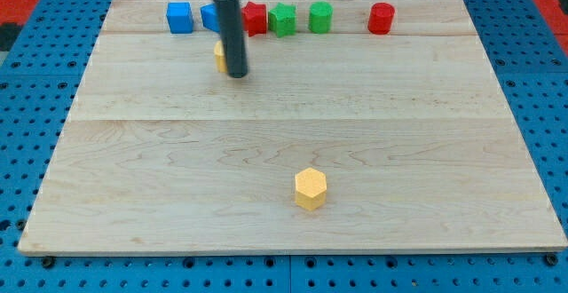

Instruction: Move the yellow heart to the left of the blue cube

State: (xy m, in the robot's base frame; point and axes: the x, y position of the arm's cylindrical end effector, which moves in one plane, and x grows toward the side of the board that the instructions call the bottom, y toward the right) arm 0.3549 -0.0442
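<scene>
Yellow heart (218,56) sits near the board's top edge, left of centre, mostly hidden behind my rod, only a yellow sliver showing on the rod's left side, so the heart shape can't be confirmed from here. My tip (237,75) is touching or just beside its right flank. No claw on this rig, just a bare rod, nothing to open or clench, nothing grasped.

Handling guess: small, light, rigid block, slides easily on smooth wood board (266,151), likely spins if pushed off-centre; not fragile. No gripping, contact should be on the right side, mid-face, to push it toward the board's left edge.

Blue cube (179,17) is at the top edge, up-left of the heart, near but apart. A second blue block (209,16) just right of it is partly covered by the rod
</scene>
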